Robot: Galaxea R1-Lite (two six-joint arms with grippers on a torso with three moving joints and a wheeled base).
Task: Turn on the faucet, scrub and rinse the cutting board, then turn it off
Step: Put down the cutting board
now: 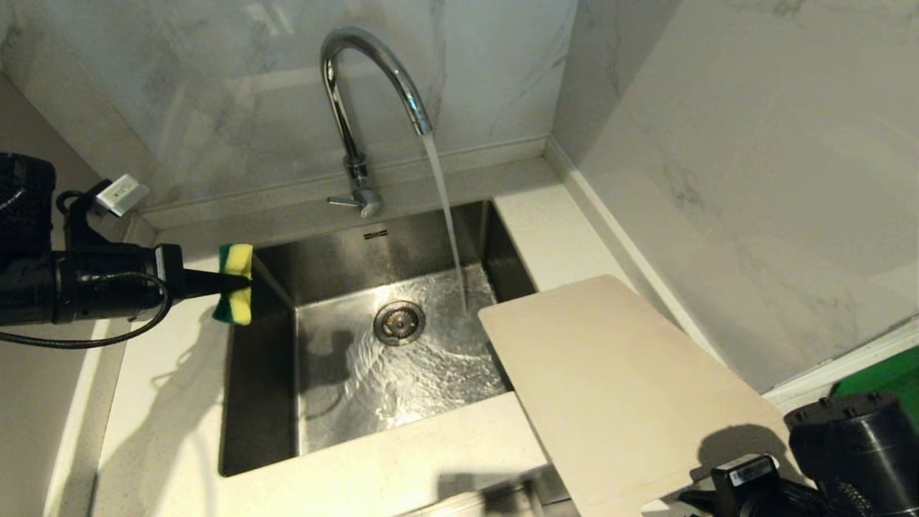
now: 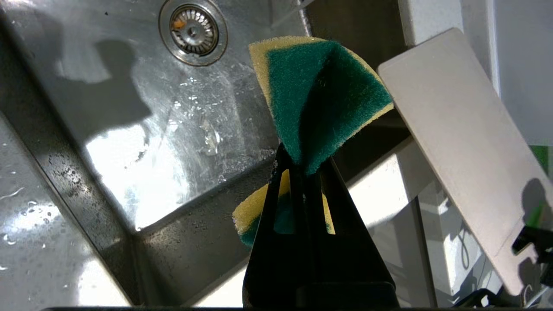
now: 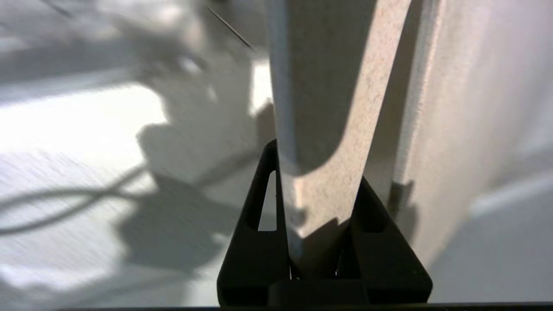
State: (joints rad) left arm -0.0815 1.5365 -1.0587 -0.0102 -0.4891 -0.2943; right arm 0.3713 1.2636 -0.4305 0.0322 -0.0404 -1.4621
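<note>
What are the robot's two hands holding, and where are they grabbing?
The left hand pinches the sponge across its middle. The right hand grips the cutting board at its near handle end.

I see a steel sink [image 1: 262, 402] set into a pale worktop [image 1: 165, 402], its round drain strainer [image 1: 399, 322] near the middle of the wet basin floor. A yellow and green sponge [image 1: 237, 283] sits at about nine o'clock from the drain, above the sink's rim. Marble wall panels [image 1: 718, 143] close the corner, and a green flat thing [image 1: 887, 375] shows at four o'clock.
</note>
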